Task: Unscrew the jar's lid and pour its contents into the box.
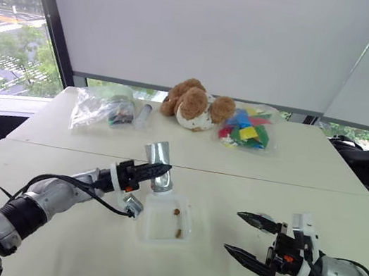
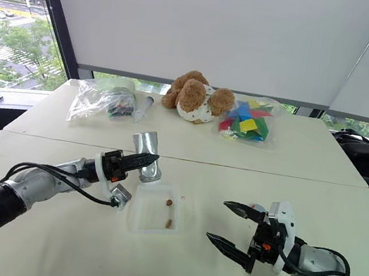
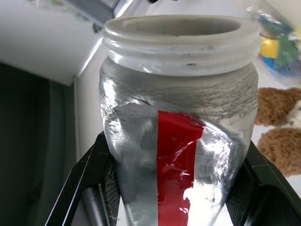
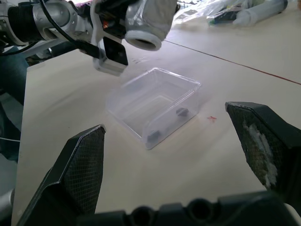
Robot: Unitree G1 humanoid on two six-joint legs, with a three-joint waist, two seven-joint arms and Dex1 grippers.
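The left gripper (image 1: 152, 172) reaches inward from a bent arm, its black fingers clamped; the right gripper (image 1: 244, 236) hangs level, fingers spread wide.

Jar (image 3: 178, 141): crinkled glossy silver foil, red tape; box (image 4: 186, 84): clear smooth plastic.

No readable text, brand, number or sign appeared anywhere. The jar (image 3: 178, 141) carried only a plain red patch on its silver wrap, with no lettering on it. The clear bags (image 1: 104, 106) at the far side of the table (image 1: 307, 174) showed colours but no legible print.
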